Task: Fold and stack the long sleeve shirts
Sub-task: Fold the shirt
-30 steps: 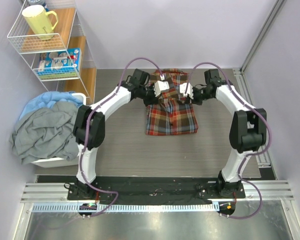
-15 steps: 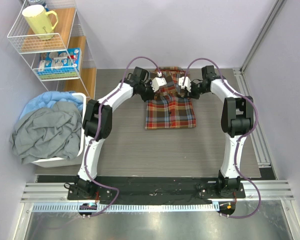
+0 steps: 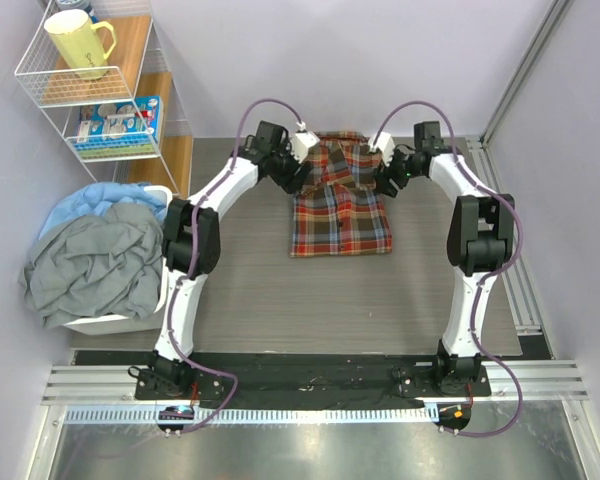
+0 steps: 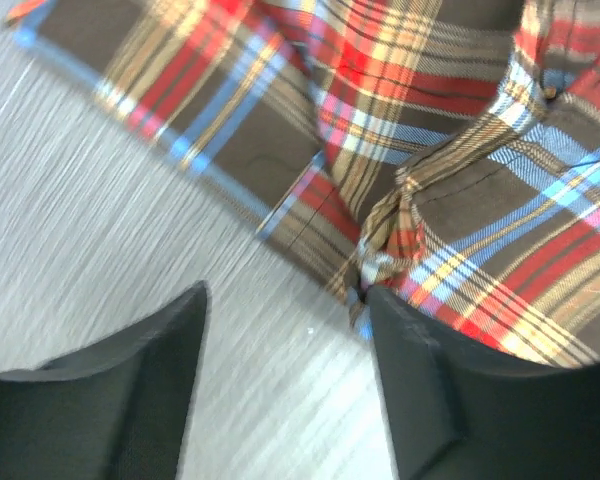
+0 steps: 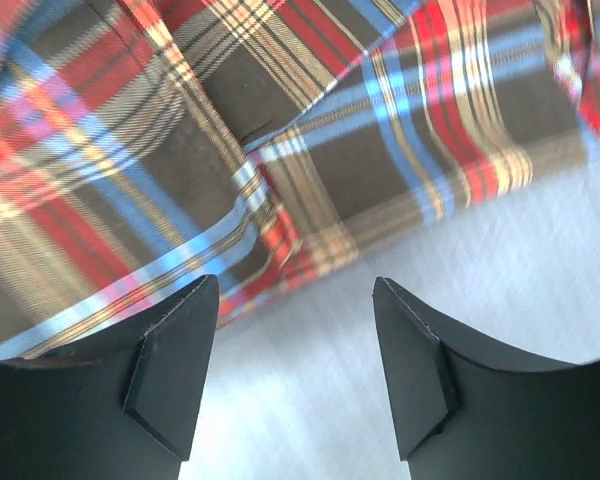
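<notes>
Already folded compact, the plaid shirt (image 3: 342, 215) lies on the surface (image 3: 240, 290), its far end between left gripper (image 4: 285, 310) and right gripper (image 5: 295, 300), both gaping and empty. Next, likely, a fresh pinch for another fold.

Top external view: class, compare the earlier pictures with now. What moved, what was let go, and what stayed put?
The left gripper and right gripper moved farther out and apart, then opened, letting go of the plaid shirt. Its near edge shifted slightly away with them. The clothes pile and wire shelf stayed put.
</notes>
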{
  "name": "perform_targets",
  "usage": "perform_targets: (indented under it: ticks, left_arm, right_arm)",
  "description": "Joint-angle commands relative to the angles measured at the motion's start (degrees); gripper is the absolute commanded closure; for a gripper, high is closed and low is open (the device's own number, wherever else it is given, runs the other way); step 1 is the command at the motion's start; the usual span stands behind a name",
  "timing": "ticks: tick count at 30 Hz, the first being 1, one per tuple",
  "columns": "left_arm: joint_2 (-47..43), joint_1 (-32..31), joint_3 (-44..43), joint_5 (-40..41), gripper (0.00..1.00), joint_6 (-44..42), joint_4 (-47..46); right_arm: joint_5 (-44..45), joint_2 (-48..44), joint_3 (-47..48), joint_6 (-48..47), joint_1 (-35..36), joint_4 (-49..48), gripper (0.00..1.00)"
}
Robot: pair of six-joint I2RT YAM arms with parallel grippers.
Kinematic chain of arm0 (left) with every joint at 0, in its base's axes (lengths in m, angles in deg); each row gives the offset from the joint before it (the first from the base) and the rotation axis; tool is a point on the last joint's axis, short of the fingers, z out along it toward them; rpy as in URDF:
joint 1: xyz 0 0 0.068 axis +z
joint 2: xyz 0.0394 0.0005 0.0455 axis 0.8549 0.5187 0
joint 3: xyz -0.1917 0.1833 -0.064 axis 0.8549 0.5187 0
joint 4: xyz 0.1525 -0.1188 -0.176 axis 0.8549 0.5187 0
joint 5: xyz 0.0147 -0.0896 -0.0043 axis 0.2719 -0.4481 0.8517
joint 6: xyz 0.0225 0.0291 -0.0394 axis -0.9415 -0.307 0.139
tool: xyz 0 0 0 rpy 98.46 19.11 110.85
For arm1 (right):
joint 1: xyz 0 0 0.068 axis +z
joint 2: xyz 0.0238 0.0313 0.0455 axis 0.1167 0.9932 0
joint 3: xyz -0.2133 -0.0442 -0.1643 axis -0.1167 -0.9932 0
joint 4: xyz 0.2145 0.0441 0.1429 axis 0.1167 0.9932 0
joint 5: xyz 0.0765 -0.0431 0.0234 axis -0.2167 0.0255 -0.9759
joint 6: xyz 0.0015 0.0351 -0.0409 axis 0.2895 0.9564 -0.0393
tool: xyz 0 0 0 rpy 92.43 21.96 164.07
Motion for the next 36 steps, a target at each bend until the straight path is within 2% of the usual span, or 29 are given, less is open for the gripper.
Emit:
perform_targets:
  ticks: [1,4,6,9,15,19,22,24,25,26,31,36]
  left_arm:
    - [-9.7,0.9,2.9,-6.4,0.31,11.1,2.0]
    - [-12.9,0.0,7.4,-13.4,0.33,13.6,4.6]
    - [-12.8,-1.4,8.2,-14.9,0.39,13.2,6.4]
    - [-9.5,-2.2,7.6,-15.7,0.44,14.6,8.5]
    - [3.3,-2.3,-7.1,-12.2,0.51,15.7,18.1]
    - [6.5,-2.2,-6.0,-8.6,0.51,17.2,18.2]
    - [4.4,-2.2,1.4,-7.8,0.56,16.8,18.8]
    - [-0.5,-2.2,7.3,-8.6,0.6,16.8,16.8]
    - [-2.5,-2.3,14.2,-10.5,0.62,16.9,16.1]
    - [-4.6,-2.3,17.1,-11.3,0.64,17.2,15.5]
    - [-16.6,-2.2,32.2,-14.6,0.65,19.5,12.5]
    - [-23.8,-2.1,38.2,-19.4,0.62,20.9,9.3]
  right_arm:
    - [-6.2,-8.4,3.6,14.4,-0.8,10.6,0.33]
    - [-11.0,-8.5,2.8,21.1,0.3,15.2,0.44]
    - [-12.8,-8.0,1.8,25.6,1.0,15.7,0.55]
    - [-12.9,-5.7,0.1,30.7,2.0,14.8,0.63]
    - [-7.4,4.0,2.7,37.0,2.3,11.8,0.67]
    - [-5.3,8.1,3.6,38.6,2.3,11.7,0.67]
    - [-4.8,7.3,-0.3,38.2,2.6,11.7,0.67]
    - [-4.9,5.8,-3.5,37.6,2.9,11.5,0.66]
    - [-5.3,3.7,-7.2,37.5,3.9,11.0,0.66]
    - [-5.5,2.1,-9.1,37.5,4.4,10.8,0.65]
    - [-8.7,-7.2,-22.5,40.8,6.7,9.7,0.64]
    - [-8.0,-16.1,-27.9,41.4,6.1,9.6,0.61]
